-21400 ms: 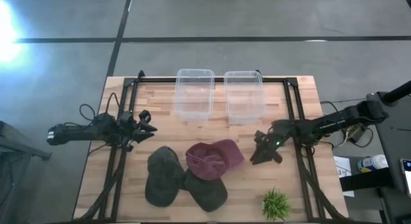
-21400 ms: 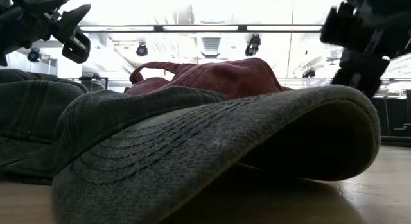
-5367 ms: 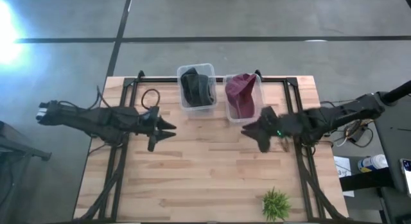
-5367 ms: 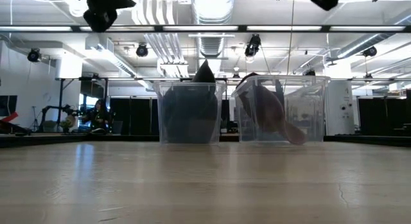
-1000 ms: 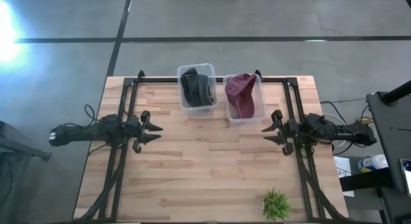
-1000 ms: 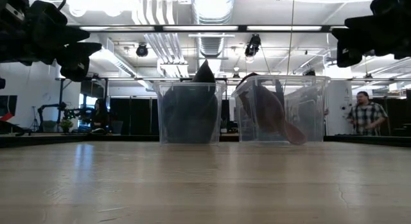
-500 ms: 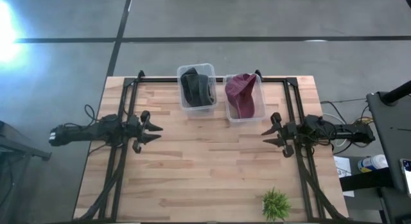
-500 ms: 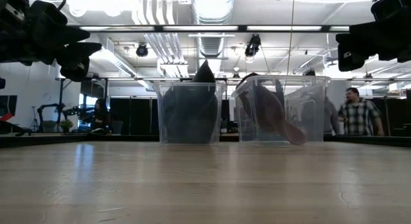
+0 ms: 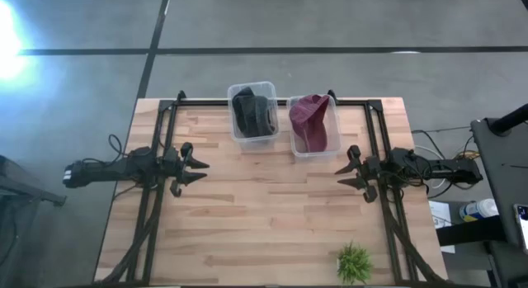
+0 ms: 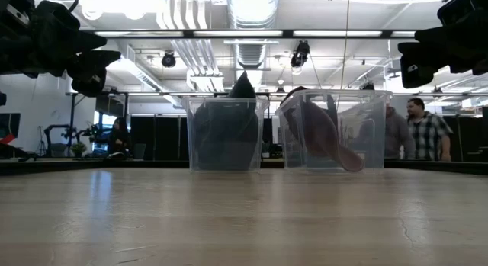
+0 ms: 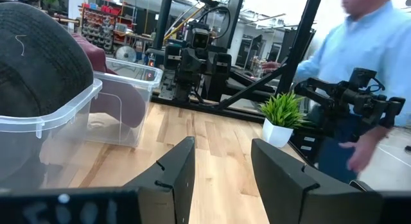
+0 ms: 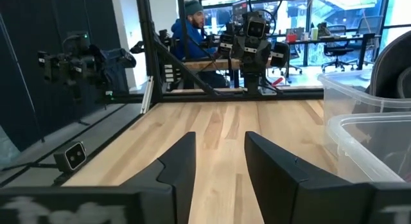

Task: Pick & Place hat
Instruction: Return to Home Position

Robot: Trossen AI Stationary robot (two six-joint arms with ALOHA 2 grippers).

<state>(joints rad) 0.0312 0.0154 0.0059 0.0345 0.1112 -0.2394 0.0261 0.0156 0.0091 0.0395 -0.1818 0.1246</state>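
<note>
Dark grey hats (image 9: 252,111) fill the left clear bin (image 9: 251,138) at the table's far side; they also show in the left wrist view (image 11: 38,51). A maroon hat (image 9: 310,119) lies in the right clear bin (image 9: 313,149), its brim leaning against the bin wall (image 10: 335,148). My left gripper (image 9: 200,171) is open and empty above the table's left side. My right gripper (image 9: 340,176) is open and empty above the table's right side. Both point toward the table's middle.
A small green plant in a white pot (image 9: 354,262) stands at the near right corner and shows in the left wrist view (image 11: 281,118). Black frame rails (image 9: 157,197) run along both table sides. People stand in the room beyond the table (image 10: 418,129).
</note>
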